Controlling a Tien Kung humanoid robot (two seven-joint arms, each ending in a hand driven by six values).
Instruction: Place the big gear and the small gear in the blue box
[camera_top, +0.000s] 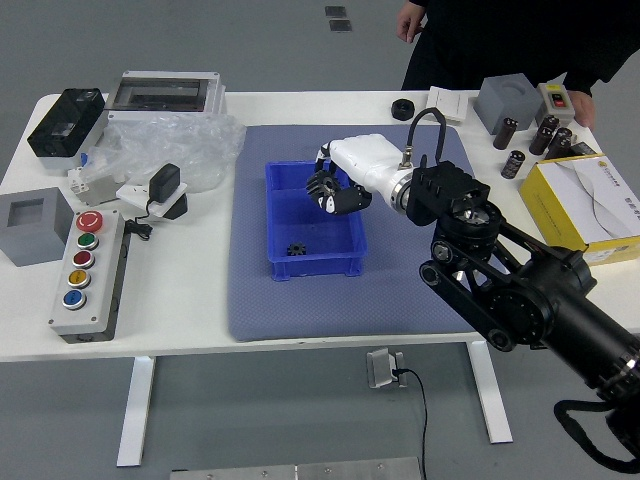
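With big gear (322, 185) grasped in right hand (372, 162) above far half of blue box (316, 267), lower gently inside the walls, well away from small gear (296, 249) on the floor near the front, then uncurl fingers only once settled

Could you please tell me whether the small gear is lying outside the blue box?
No, the small gear lies inside the blue box, on its floor.
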